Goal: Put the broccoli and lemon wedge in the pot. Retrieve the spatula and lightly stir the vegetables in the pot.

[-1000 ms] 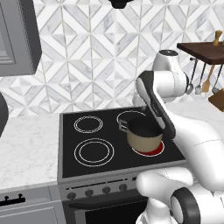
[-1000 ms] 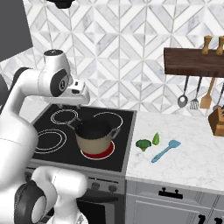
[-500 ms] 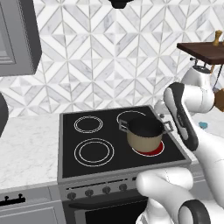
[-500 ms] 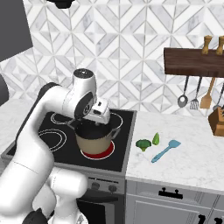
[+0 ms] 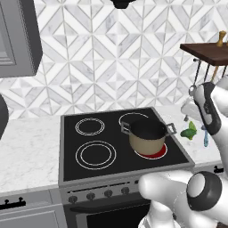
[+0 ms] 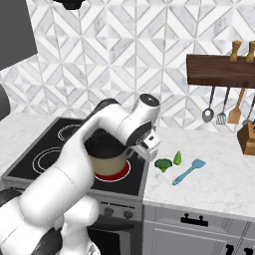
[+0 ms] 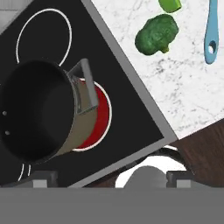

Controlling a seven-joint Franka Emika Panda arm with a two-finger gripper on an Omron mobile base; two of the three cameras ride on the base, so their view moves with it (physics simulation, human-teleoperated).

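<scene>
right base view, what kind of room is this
A kitchen, rendered: a black stove with a pot on a glowing red burner, a marble counter, and a wooden rack hung with utensils.

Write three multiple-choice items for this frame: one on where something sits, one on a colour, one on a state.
1. Where is the broccoli?
A. in the pot
B. on the counter right of the stove
C. on a back burner

2. What colour is the burner under the pot?
A. red
B. blue
C. white

3. What is inside the pot?
A. broccoli and lemon wedge
B. the spatula
C. nothing

Key: 1 B, the right base view shows it on the marble beside the lemon wedge and spatula. 2 A, a red ring shows around the pot's base. 3 C, the hand view looks into a dark, bare interior.
</scene>
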